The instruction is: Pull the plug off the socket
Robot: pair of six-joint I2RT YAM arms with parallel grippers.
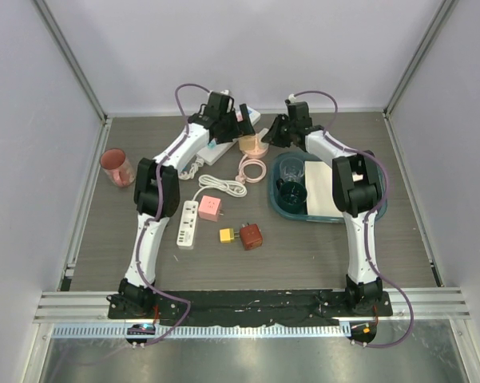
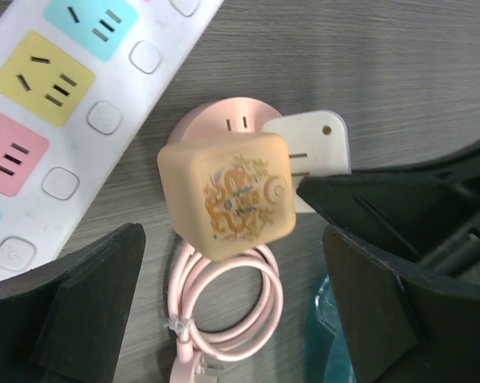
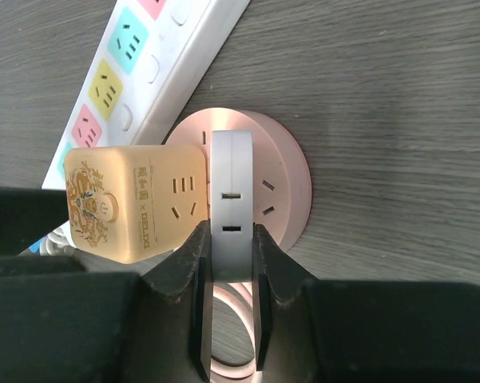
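Note:
A round pink socket (image 3: 283, 175) (image 2: 224, 120) (image 1: 254, 145) lies on the table at the back. A flat white plug (image 3: 232, 183) (image 2: 311, 155) stands in it, and my right gripper (image 3: 232, 239) (image 1: 273, 134) is shut on that plug's two faces. Beside the plug, a yellow cube adapter (image 3: 136, 203) (image 2: 228, 195) with a gold pattern also sits on the socket. My left gripper (image 2: 228, 239) (image 1: 238, 120) hovers open over the cube, its fingers well apart on either side and touching nothing.
A white power strip (image 2: 64, 120) (image 3: 156, 72) with coloured outlets lies just left of the socket. The pink cable coil (image 2: 232, 311) (image 1: 251, 169) lies in front. A teal tray (image 1: 291, 209) with dark cups stands right. A red cup (image 1: 117, 167) and loose adapters (image 1: 251, 236) lie nearer.

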